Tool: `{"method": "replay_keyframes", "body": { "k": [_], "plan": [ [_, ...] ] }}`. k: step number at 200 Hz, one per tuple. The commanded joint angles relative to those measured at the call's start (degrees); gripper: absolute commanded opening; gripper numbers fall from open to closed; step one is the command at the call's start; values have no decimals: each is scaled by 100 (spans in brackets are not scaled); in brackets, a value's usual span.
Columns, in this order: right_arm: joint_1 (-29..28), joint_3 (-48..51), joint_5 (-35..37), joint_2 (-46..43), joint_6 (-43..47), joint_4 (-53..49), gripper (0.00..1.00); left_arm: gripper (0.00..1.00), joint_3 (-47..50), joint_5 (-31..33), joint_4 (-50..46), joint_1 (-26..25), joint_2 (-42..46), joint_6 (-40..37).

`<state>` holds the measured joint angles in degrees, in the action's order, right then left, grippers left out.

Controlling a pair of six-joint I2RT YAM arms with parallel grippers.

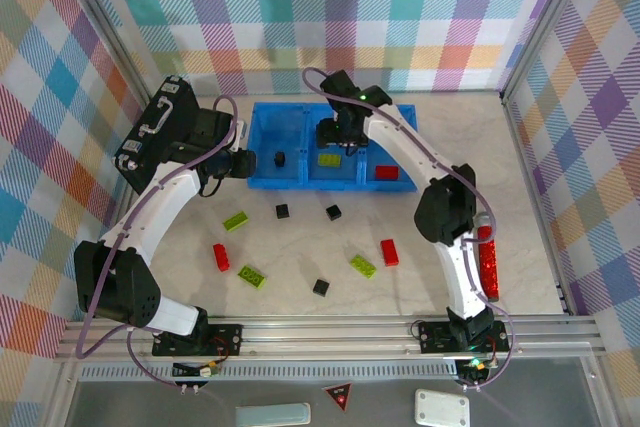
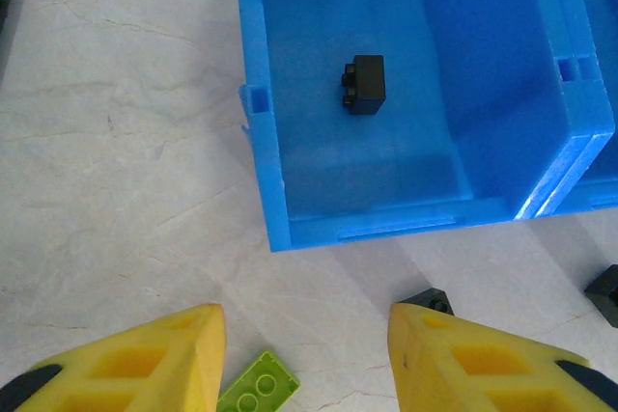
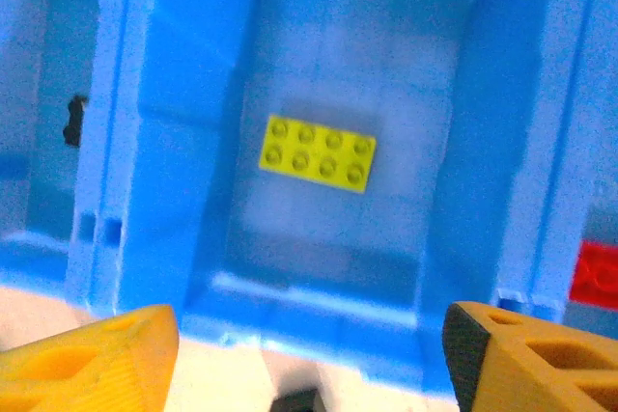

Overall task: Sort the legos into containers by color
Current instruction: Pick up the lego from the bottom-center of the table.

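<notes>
Seen from the top external camera, the blue tray (image 1: 290, 132) lies across the far middle of the worktop (image 1: 290, 247). It holds a black cube (image 1: 280, 158) in its left compartment, a lime brick (image 1: 327, 160) in the middle one and a red brick (image 1: 386, 173) in the right one. The left gripper (image 1: 246, 162) sits just beside the tray's left wall, and the right gripper (image 1: 336, 139) hangs over the middle compartment. Loose legos (image 1: 283, 211) lie scattered nearer the arm bases (two red, three lime, three black), and a black briefcase (image 1: 155, 127) stands at the far left. In the left wrist view, the left gripper (image 2: 304, 335) has its yellow fingers apart, clasping nothing, above the worktop just short of the tray's near wall (image 2: 386, 224). The black cube (image 2: 364, 84) rests in the compartment beyond, and a loose lime brick (image 2: 259, 388) lies beside one finger. In the right wrist view, the right gripper (image 3: 309, 335) is spread wide and empty. The lime brick (image 3: 318, 151) lies flat, studs up, and the red brick (image 3: 594, 275) peeks in at the right. A dark blur (image 3: 72, 121) at the left is probably the black cube.
</notes>
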<state>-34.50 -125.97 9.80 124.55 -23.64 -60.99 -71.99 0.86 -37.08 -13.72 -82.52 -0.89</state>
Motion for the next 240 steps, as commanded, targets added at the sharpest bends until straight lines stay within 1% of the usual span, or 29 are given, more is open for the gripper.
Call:
{"method": "replay_keyframes", "body": {
  "k": [1, 42, 63, 94, 118, 178, 240],
  "plan": [
    [-43, 556, -57, -531, 111, -152, 73, 48, 79, -7, 86, 62, 181, 20],
    [-65, 2088, -96, -1554, 1, 163, 72, 48, 81, 4, 104, 62, 166, 5],
    [-74, 2683, -101, -2009, -59, 270, 71, 48, 79, -7, 105, 58, 134, 6],
    [-88, 3526, -64, -2560, -161, 402, 71, 48, 82, 19, 105, 62, 120, -8],
    [-92, 4122, -134, -2822, -266, 537, 71, 48, 87, 64, 105, 62, 106, -30],
    [-188, 4955, -121, -3111, -496, 564, 70, 49, 65, -24, 92, 62, 139, -30],
    [-302, 5336, -124, -3224, -666, 547, 68, 49, 24, -86, 65, 62, 96, -22]
  ]
}}
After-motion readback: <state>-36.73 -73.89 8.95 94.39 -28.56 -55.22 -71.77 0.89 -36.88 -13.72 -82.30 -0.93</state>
